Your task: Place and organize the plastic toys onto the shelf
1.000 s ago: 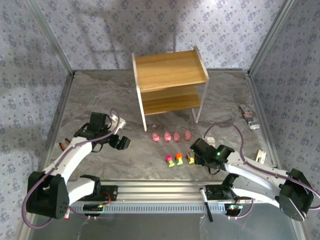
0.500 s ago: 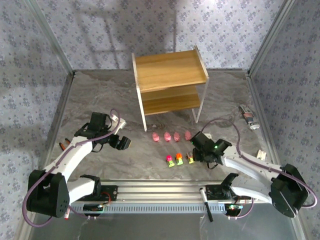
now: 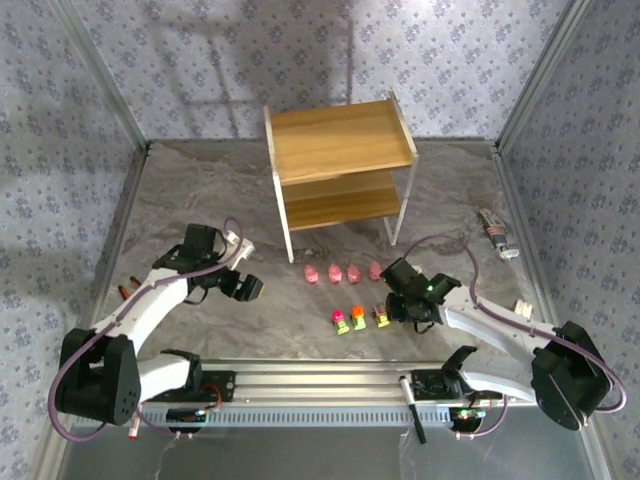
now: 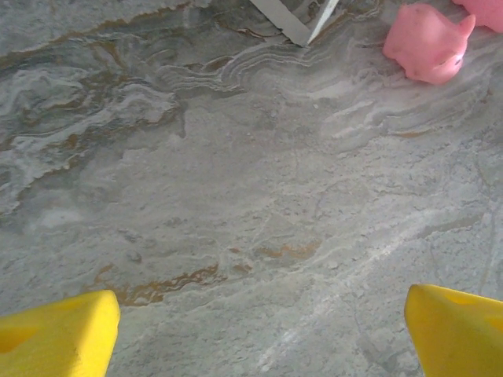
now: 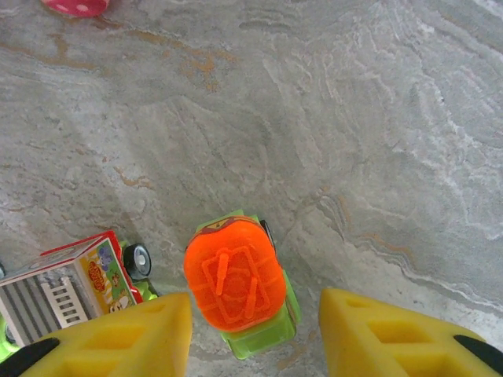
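Reaching in from the right edge of the desk (image 3: 200,190), the right arm still has its gripper over the cars, while the left arm has barely shifted. The shelf (image 3: 340,140) stands mid-desk toward the far edge with both tiers bare, so no toy is placed yet. The left gripper (image 3: 245,287) hangs wide open over bare desk toward the left edge, a pink figure (image 4: 428,43) lying beyond it. The right gripper (image 5: 251,318) is open, its yellow fingers (image 5: 126,334) straddling the orange-topped car (image 5: 236,279); whether they touch it I cannot tell. A striped-top car (image 5: 71,287) sits just beside. The step in hand looks like the first pick. The next move calls for closing squarely on that car without nudging its neighbour, then lifting toward the shelf.
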Controlling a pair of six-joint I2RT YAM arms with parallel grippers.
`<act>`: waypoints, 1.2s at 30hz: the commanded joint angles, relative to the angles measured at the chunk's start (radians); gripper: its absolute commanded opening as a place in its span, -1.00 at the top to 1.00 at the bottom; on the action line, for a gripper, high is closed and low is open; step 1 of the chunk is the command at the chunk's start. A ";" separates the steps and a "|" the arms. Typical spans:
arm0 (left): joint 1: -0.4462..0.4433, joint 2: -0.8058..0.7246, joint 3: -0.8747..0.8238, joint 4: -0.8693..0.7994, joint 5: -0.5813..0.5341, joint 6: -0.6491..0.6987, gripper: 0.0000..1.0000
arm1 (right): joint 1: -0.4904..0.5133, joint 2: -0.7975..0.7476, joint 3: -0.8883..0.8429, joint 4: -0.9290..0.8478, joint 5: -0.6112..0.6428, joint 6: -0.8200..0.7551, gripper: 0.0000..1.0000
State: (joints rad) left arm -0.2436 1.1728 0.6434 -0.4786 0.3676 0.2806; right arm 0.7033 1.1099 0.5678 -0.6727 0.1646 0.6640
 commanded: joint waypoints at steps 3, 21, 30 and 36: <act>-0.041 -0.031 0.042 0.010 0.050 0.019 -0.86 | -0.015 0.020 0.023 0.001 -0.036 -0.027 0.08; -0.139 -0.054 0.051 0.153 -0.019 -0.180 -0.99 | -0.033 0.070 0.034 0.005 -0.047 -0.027 0.29; -0.218 -0.043 0.043 0.205 -0.158 -0.254 -0.99 | -0.028 0.090 0.043 0.002 -0.037 -0.027 0.33; -0.259 0.008 0.059 0.267 -0.191 -0.262 -0.99 | -0.027 0.092 0.044 -0.001 -0.029 -0.027 0.37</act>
State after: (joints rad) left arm -0.4900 1.1675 0.6800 -0.2661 0.2085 0.0456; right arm 0.6754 1.1923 0.5930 -0.6613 0.1204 0.6453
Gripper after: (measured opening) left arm 0.994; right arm 0.319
